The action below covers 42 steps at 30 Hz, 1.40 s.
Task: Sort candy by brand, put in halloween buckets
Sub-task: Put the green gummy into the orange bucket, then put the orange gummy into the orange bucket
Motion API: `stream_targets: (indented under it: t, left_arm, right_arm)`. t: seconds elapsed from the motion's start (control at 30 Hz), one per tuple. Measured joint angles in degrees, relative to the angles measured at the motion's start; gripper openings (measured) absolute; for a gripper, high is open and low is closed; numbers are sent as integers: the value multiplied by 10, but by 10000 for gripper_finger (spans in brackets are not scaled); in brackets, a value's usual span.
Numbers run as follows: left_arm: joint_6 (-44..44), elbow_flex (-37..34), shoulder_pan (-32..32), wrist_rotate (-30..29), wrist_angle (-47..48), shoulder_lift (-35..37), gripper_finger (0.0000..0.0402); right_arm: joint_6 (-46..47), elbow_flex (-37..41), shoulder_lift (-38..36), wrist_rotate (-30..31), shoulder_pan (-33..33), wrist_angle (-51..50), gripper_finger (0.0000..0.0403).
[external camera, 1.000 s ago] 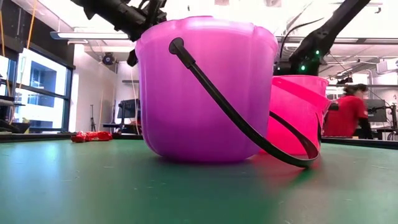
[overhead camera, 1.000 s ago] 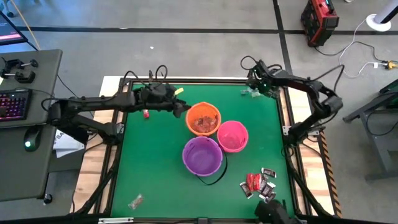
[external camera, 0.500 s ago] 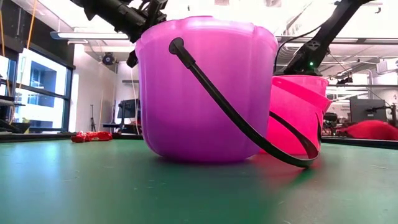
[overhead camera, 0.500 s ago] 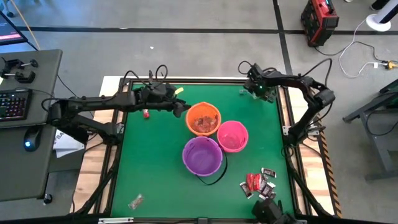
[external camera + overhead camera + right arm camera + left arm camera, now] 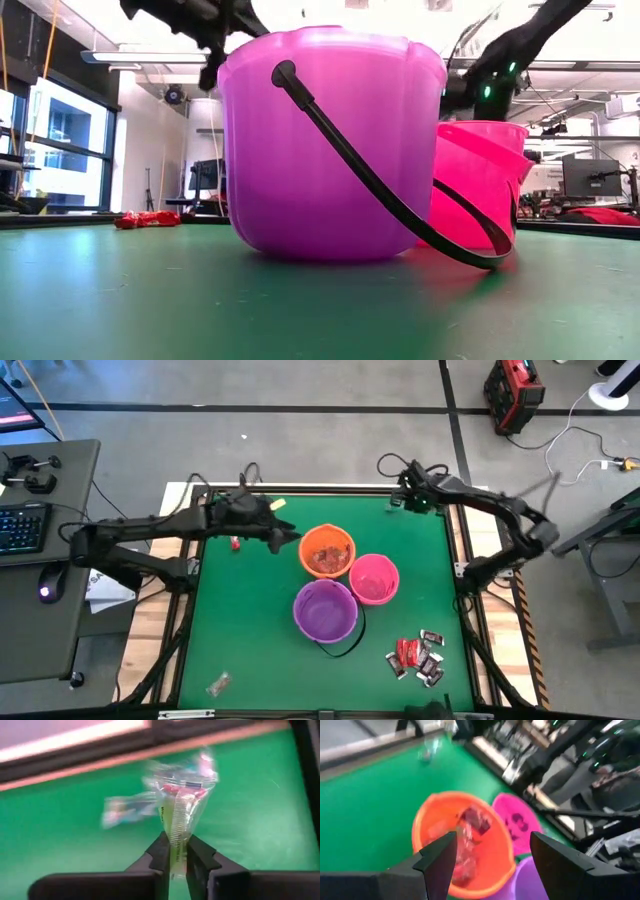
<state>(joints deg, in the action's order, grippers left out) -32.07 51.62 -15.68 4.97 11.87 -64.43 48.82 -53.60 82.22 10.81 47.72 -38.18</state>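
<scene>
The right tool [image 5: 174, 854] is at the far right corner of the green surface [image 5: 250, 620], its fingers pinched on a clear-wrapped candy [image 5: 182, 795] with red and green showing inside (a second, blurred clear piece [image 5: 125, 809] lies just beside it). The left tool [image 5: 490, 855] hangs in the air just left of the orange bucket [image 5: 327, 551] with its fingers spread wide and nothing between them; that bucket already holds reddish wrapped pieces [image 5: 465, 832]. The pink bucket [image 5: 374, 578] sits just beside the orange one, and the purple bucket [image 5: 325, 609] stands nearer the front, its black handle [image 5: 390, 195] drooping to the surface. A heap of red and dark candies [image 5: 417, 656] lies near the front right edge, a red piece [image 5: 235, 543] near the left arm, and another wrapper [image 5: 217, 683] at front left.
</scene>
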Motion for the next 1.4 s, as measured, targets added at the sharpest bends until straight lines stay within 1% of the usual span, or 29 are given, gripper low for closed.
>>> stream_targets:
  t: [0.07,0.17,0.23,0.3,0.37,0.47,0.57,0.63,0.7,0.8,0.93,1.03,1.13,1.2,1.3,1.4]
  left_arm:
    - [19,0,0,-11,5,32,241]
    - [43,0,0,-37,15,72,241]
    - [52,0,0,-46,27,92,241]
    - [52,1,0,-48,47,106,241]
    - [51,1,2,-48,60,116,241]
    - [40,1,13,-47,81,124,241]
    - [38,1,33,-42,90,125,241]
    - [36,1,52,-38,97,126,241]
    - [36,1,76,-37,103,126,241]
    - [36,1,112,-37,116,127,241]
    - [16,1,155,-47,134,127,241]
    - [8,1,186,-56,147,127,241]
    - [-13,1,231,-57,189,117,241]
    - [-63,1,272,-57,248,101,241]
    - [-180,1,345,-71,336,60,241]
    - [-300,0,431,-64,371,2,241]
  right_arm:
    - [-15,0,-41,-38,-30,16,24]
    - [-17,0,-91,-129,-99,66,7]
    - [-10,0,-109,-185,-161,119,5]
    - [10,0,-114,-210,-228,183,10]
    - [26,0,-113,-194,-293,249,16]
    - [18,0,-97,-129,-367,334,25]
    - [28,0,-75,-77,-404,363,37]
    - [48,0,-58,-72,-415,359,54]
    - [52,0,-39,-81,-421,358,79]
    - [37,-26,-8,-87,-429,336,125]
    - [-46,-94,25,-88,-426,255,184]
    - [-108,-160,37,-77,-418,169,210]
    - [-163,-225,37,-74,-412,90,220]
    - [-190,-267,37,-75,-412,22,221]
    - [-217,-317,37,-68,-414,-70,222]
    - [-228,-337,35,-44,-425,-155,222]
